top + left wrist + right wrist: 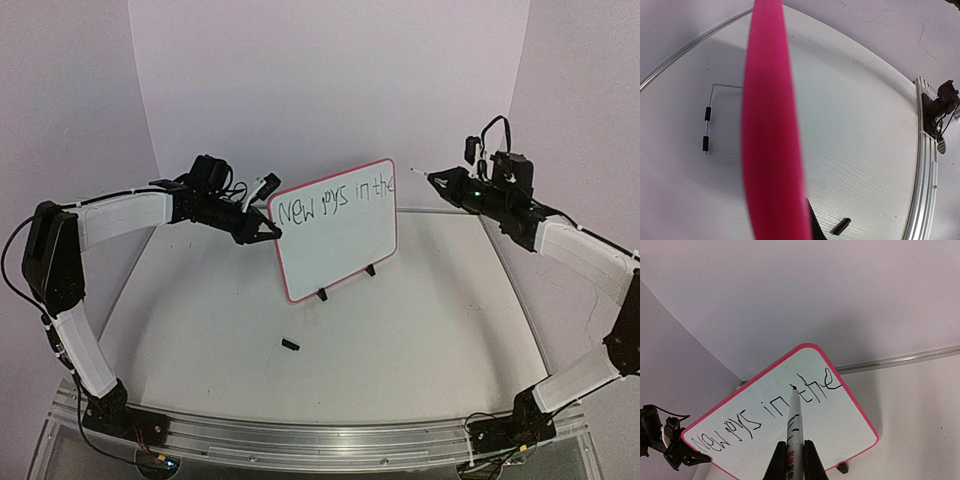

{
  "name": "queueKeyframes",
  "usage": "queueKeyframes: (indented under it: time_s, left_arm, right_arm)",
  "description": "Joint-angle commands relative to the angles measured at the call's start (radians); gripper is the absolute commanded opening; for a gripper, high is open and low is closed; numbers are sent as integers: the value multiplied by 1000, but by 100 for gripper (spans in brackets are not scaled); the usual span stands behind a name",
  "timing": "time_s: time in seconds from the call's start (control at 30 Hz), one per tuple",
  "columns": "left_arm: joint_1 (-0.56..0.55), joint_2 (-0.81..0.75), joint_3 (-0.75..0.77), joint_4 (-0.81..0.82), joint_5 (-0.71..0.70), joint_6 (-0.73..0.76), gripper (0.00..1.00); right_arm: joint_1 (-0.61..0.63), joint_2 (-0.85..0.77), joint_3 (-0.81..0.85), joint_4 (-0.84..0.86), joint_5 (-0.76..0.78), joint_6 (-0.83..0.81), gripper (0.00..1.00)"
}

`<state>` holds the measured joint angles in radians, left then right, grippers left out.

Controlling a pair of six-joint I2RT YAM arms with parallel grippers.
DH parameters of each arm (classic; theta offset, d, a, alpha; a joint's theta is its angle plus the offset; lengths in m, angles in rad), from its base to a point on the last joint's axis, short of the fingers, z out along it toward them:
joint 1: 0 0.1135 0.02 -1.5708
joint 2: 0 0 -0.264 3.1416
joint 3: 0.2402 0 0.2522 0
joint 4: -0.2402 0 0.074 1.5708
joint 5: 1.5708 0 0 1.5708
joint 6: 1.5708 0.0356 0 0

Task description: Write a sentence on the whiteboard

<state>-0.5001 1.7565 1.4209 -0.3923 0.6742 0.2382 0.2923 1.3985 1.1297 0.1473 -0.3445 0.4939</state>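
At far left, the left claw [268, 231] is clamped on the left edge of the small white whiteboard [345, 245] with a rounded red-pink frame. The board stands tilted on black feet near the middle of the pale tabletop [430, 330]. From the left wrist camera that frame is only a blurred pink band down the picture, hiding the claw's fingers except for a dark sliver at the bottom. The black handwritten sentence [335, 203] runs along the board's top in one row. "New" and "in the" read clearly, but the word between them is too uneven to make out. In front of the board a small black piece [290, 345] lies alone, too small to identify. To the right, the right claw [793, 462] is closed around a slim black-and-white marker pen [794, 425], whose lower barrel is cut off by the picture's edge. Seen from above, its tip hangs just off the board's upper right corner, not touching.
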Motion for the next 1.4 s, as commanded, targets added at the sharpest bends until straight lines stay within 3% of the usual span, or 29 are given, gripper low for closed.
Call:
queueKeyframes:
  time_s: [0.0, 0.13, 0.37, 0.67, 1.37]
  left_arm:
    - [-49, 33, 6, -125, 18, 9, 0]
    - [-62, 31, 5, -127, 14, 10, 0]
    - [-68, 31, 7, -131, 15, 11, 0]
    - [-77, 29, 7, -132, 15, 12, 0]
    - [-78, 15, 6, -136, 4, 19, 0]
  right_arm:
    - [26, -59, -41, -51, -103, 6, 0]
    - [87, -89, -56, -117, -99, -7, 0]
    - [312, -79, -72, -134, -32, -60, 0]
    - [477, 119, -26, -20, -109, -85, 0]
    - [494, 406, 136, 106, -74, -19, 0]
